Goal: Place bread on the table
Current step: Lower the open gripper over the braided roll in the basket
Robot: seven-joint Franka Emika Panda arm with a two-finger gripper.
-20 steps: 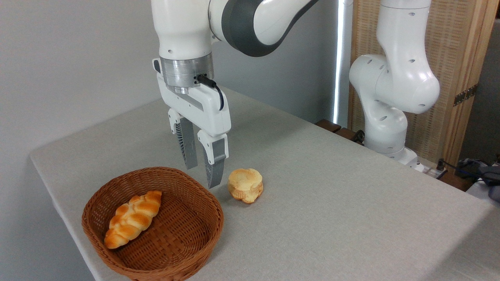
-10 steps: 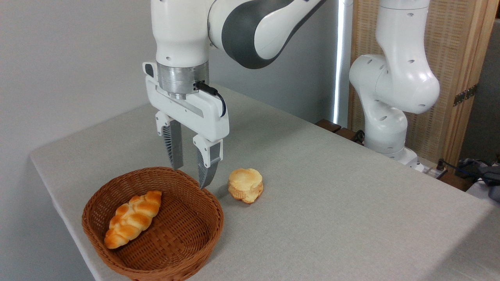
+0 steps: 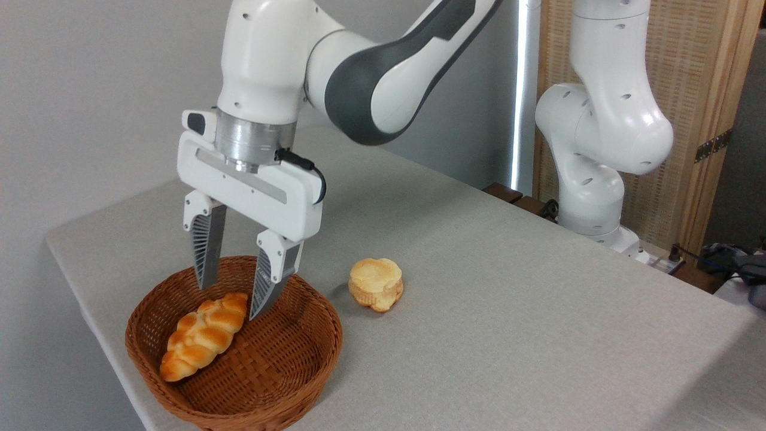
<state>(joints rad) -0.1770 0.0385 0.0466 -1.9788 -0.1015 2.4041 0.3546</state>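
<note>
Over the wicker basket (image 3: pixel 179 383), the gripper (image 3: pixel 230 302) hung with its two fingers spread apart and nothing between them. A second before it had stood further right, just beside the round bun (image 3: pixel 376 284) on the table (image 3: pixel 508 311); half a second before it was crossing the basket's far rim; at this moment it had swung left and turned, so that its fingers straddled the upper end of the braided bread (image 3: pixel 203 335). The right fingertip looked level with that end of the loaf, though whether it touched could not be told. The bread itself had not moved: it lay along the basket's left inner side, tilted against the wall. The bun had not shifted either. By my reading the approach was nearly done, and lowering and closing on the loaf were yet to come.
</note>
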